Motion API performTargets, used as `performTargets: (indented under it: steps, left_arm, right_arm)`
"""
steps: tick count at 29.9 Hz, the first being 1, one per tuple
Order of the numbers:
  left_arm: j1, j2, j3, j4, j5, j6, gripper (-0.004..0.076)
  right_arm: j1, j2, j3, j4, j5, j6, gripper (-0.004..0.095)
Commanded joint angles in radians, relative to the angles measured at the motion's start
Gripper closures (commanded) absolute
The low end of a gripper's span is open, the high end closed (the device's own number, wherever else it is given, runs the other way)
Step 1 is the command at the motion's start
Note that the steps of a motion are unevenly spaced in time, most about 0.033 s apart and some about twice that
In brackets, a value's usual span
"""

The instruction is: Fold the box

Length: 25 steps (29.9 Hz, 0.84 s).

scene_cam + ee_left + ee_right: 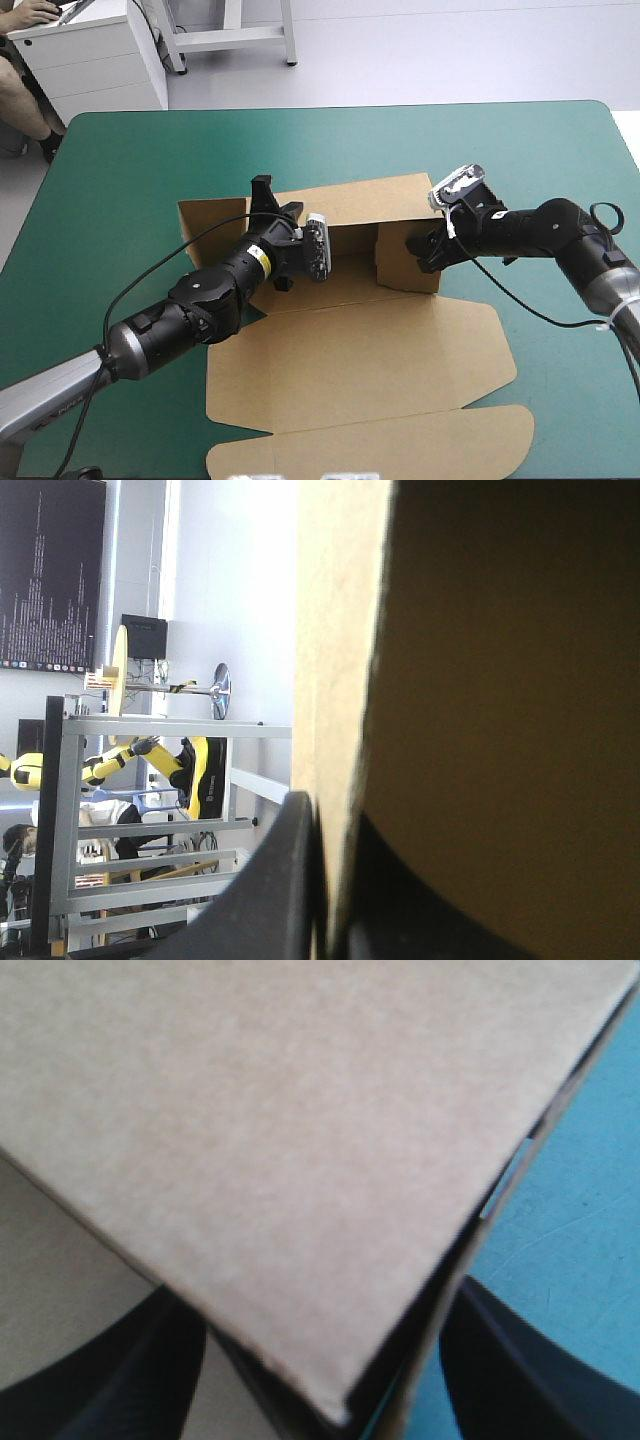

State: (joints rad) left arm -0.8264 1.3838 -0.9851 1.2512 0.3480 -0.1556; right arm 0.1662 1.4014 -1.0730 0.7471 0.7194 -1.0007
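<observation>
Brown cut-board box (360, 350) lies mid-way on the teal-green surface (120, 200), lid flat toward the near edge, back and right walls raised. Black fingers of the left gripper (274, 200) clench the back wall. Those of the right gripper (422, 250), released, straddle the right wall, their tips hidden by board.

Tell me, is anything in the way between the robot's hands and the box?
No, nothing visible is in the way. The left gripper pinches the raised back wall of the box, and the right gripper stands open astride its side wall.
</observation>
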Motion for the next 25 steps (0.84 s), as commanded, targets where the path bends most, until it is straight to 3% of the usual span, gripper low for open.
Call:
performTargets:
  steps: [1,5,9,13,16,21,23,25]
  left_arm:
    - [-0.004,-0.022,-0.019,-0.04,-0.06,-0.028,0.0731]
    - [-0.004,-0.022,-0.019,-0.04,-0.077,-0.028,0.0731]
    - [-0.004,-0.022,-0.019,-0.044,-0.079,-0.028,0.0729]
    - [-0.006,-0.027,-0.019,-0.046,-0.107,-0.028,0.0657]
    - [-0.006,-0.029,-0.019,-0.044,-0.143,-0.028,0.0488]
    - [-0.039,-0.031,-0.032,-0.057,-0.104,-0.081,0.0075]
    - [-0.086,-0.033,-0.056,-0.057,-0.055,-0.114,-0.0004]
    - [-0.137,-0.033,-0.085,-0.057,-0.011,-0.114,-0.0008]
  right_arm:
    - [0.0,-0.03,-0.026,0.038,-0.063,0.002,0.058]
    - [0.0,-0.03,-0.026,0.056,-0.004,-0.026,0.093]
    - [0.0,-0.03,-0.026,0.077,0.04,-0.054,0.0922]
    - [0.0,-0.03,-0.026,-0.038,-0.02,0.108,0.092]
    - [0.0,-0.03,-0.026,-0.189,-0.067,0.274,0.092]
    - [0.0,-0.03,-0.026,-0.344,-0.166,0.486,0.092]
    - [0.0,-0.03,-0.026,-0.404,-0.213,0.584,0.092]
    - [0.0,-0.03,-0.028,-0.456,-0.247,0.666,0.0919]
